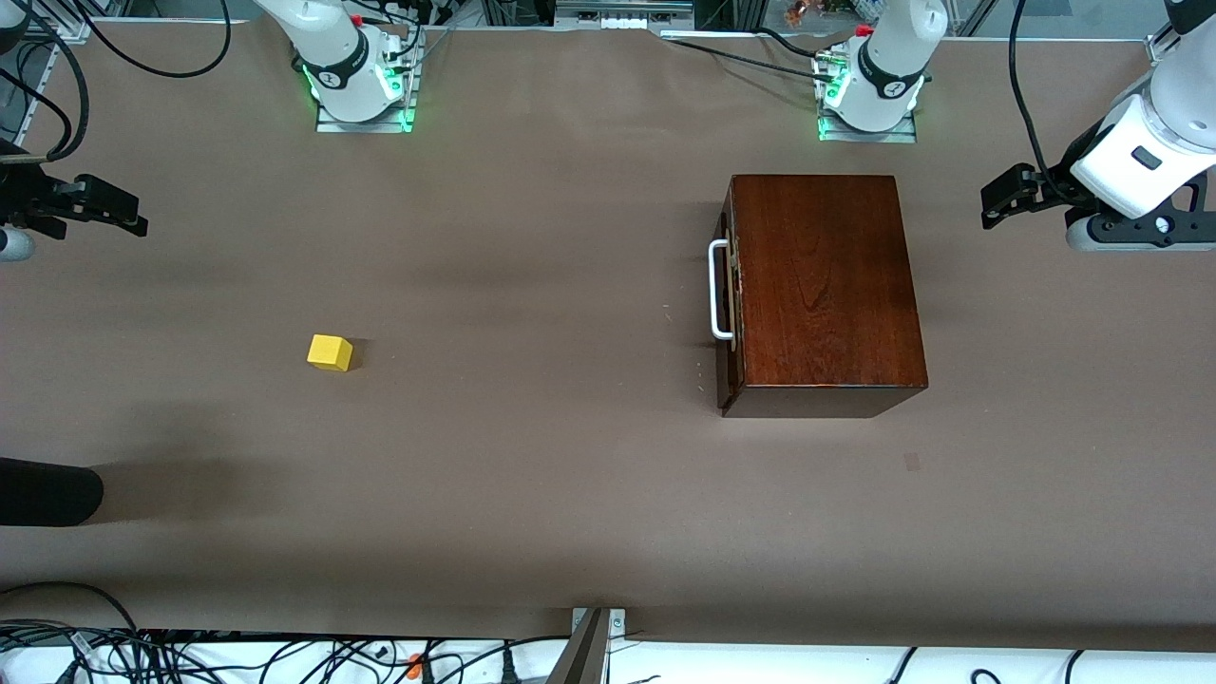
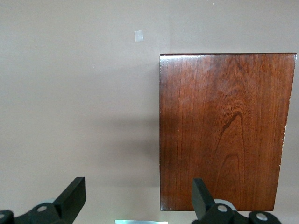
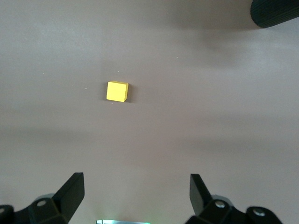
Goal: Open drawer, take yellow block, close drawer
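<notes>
The dark wooden box [image 1: 822, 285] stands toward the left arm's end of the table. Its drawer is shut: only the reddish-brown front [image 1: 730, 313] and the white bar handle [image 1: 717, 290] show, facing the right arm's end. The pale tray is hidden. The yellow block [image 1: 330, 352] lies on the bare table toward the right arm's end, far from the box. My left gripper [image 1: 1007, 195] is open and empty, up beside the box, whose top shows in the left wrist view [image 2: 224, 130]. My right gripper [image 1: 104, 209] is open and empty, high over the table's end. The right wrist view shows the block [image 3: 117, 91] below.
A black rounded object [image 1: 47, 494] pokes in at the right arm's end, nearer the front camera than the block; it also shows in the right wrist view [image 3: 275, 14]. A small tape patch [image 1: 912, 462] lies near the box. Cables [image 1: 285, 660] run along the front edge.
</notes>
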You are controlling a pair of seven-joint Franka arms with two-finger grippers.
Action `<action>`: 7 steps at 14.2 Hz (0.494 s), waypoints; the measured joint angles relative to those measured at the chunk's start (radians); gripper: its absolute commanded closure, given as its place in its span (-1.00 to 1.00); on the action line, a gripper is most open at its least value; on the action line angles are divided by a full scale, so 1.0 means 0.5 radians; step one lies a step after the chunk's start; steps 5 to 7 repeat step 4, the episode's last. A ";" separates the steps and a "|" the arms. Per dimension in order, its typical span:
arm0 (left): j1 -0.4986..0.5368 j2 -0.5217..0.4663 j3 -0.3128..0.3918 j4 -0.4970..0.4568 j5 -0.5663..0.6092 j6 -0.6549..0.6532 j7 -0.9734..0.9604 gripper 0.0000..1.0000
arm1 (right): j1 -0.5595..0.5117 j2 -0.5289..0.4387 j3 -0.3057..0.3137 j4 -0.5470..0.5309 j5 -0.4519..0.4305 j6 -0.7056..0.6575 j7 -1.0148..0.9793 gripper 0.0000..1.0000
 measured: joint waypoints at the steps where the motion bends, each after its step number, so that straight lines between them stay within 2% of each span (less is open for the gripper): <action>1: 0.000 0.000 0.000 -0.002 0.000 0.001 0.000 -1.00 | 0.000 0.001 0.000 0.000 0.000 0.000 0.000 -1.00; 7: 0.000 0.000 -0.001 -0.006 0.000 0.003 0.000 -1.00 | 0.000 0.001 0.000 0.000 0.000 0.000 0.000 -1.00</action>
